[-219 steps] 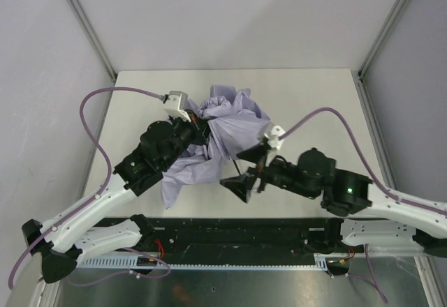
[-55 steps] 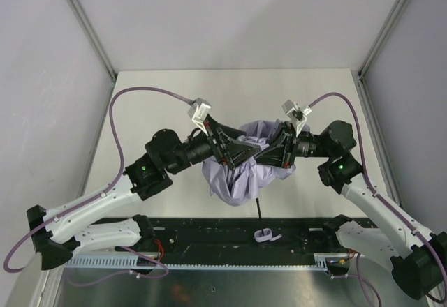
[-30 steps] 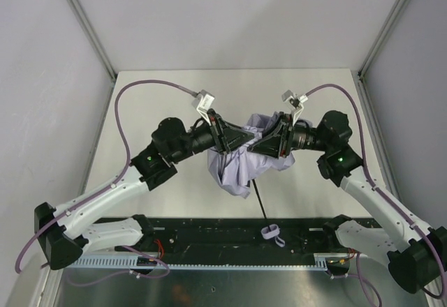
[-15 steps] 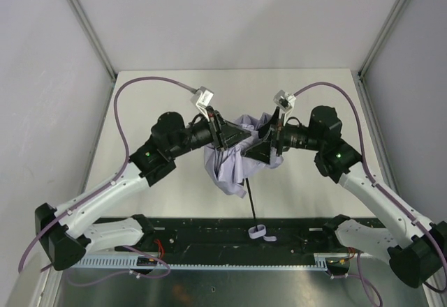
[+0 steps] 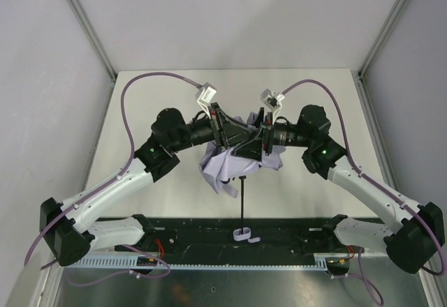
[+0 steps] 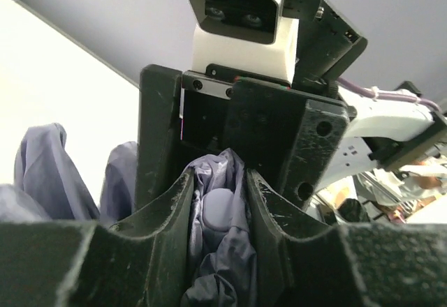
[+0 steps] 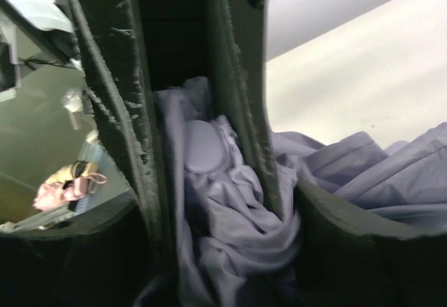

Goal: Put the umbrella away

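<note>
Lavender umbrella (image 5: 220,167) clamped by left pincer (image 5: 241,141), right pincer (image 5: 255,145) still closing on it.

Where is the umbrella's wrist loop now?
Top external view: the wrist loop is centre, over the black rail at the near edge, at the end of the shaft below the canopy.

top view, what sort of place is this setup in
Most likely a robot lab test cell: a pale table boxed in by plain grey walls and metal posts, with two arms bolted at its near edge, the left end effector clamped on the umbrella and the right end effector still closing on it.
</note>
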Motion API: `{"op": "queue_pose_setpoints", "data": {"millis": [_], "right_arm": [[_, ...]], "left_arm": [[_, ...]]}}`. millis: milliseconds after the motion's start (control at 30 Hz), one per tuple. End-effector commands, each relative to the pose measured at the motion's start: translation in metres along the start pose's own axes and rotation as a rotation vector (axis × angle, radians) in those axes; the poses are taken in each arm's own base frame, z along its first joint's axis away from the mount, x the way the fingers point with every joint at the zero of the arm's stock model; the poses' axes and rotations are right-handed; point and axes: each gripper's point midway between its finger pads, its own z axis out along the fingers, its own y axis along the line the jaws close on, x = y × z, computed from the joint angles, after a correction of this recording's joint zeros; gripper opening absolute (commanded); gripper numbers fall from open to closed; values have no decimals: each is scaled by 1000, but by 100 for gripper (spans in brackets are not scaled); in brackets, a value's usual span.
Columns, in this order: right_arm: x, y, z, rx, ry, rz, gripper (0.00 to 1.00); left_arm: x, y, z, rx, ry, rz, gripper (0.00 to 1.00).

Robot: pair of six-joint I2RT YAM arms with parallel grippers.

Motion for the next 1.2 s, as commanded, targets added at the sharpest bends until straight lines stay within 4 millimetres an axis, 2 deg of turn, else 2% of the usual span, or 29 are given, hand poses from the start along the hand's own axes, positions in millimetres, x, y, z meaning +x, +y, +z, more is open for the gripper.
{"op": "queue_pose_setpoints", "data": {"millis": [0, 100, 167, 233, 267, 300, 333, 400, 500, 600, 700, 800, 867, 967, 1033, 1167], "right_arm": [[-26, 41, 12, -141, -74, -82, 50], [-33, 60, 4, -171, -100, -123, 11], [-36, 63, -4, -144, -120, -140, 3], [-38, 56, -12, -81, -135, -131, 1], [-39, 51, -17, -48, -141, -125, 0], [-40, 46, -23, -19, -150, -120, 0], [-41, 41, -29, 11, -163, -114, 0], [-43, 36, -40, 67, -192, -113, 0], [-50, 22, -55, 173, -243, -117, 0], [-58, -1, -71, 321, -299, -110, 0], [-68, -18, -83, 421, -361, -85, 0], [-76, -44, -98, 510, -412, 2, 0], [-77, -59, -106, 520, -423, 78, 0], [-77, -68, -109, 495, -408, 116, 0], [-74, -65, -106, 463, -386, 115, 0], [-72, -53, -105, 421, -363, 98, 0]], "left_arm": [[-44, -86, -8, 320, -98, 72, 0], [-41, -87, -6, 336, -84, 72, 0], [-44, -84, -5, 326, -89, 73, 2], [-49, -82, -6, 313, -91, 54, 35], [-54, -80, -8, 302, -98, 50, 58], [-60, -77, -11, 282, -106, 49, 76], [-66, -72, -14, 244, -117, 45, 88], [-79, -55, -21, 145, -143, 51, 97], [-94, -24, -38, -73, -171, 98, 99], [-97, 9, -68, -317, -215, 141, 99], [-80, 30, -86, -420, -204, 161, 90], [-53, 47, -90, -453, -131, 140, 82], [-31, 53, -83, -436, -70, 78, 87], [-9, 54, -60, -409, 12, 59, 94], [1, 54, -41, -395, 53, 53, 96], [6, 59, -10, -371, 80, 18, 97]]}}
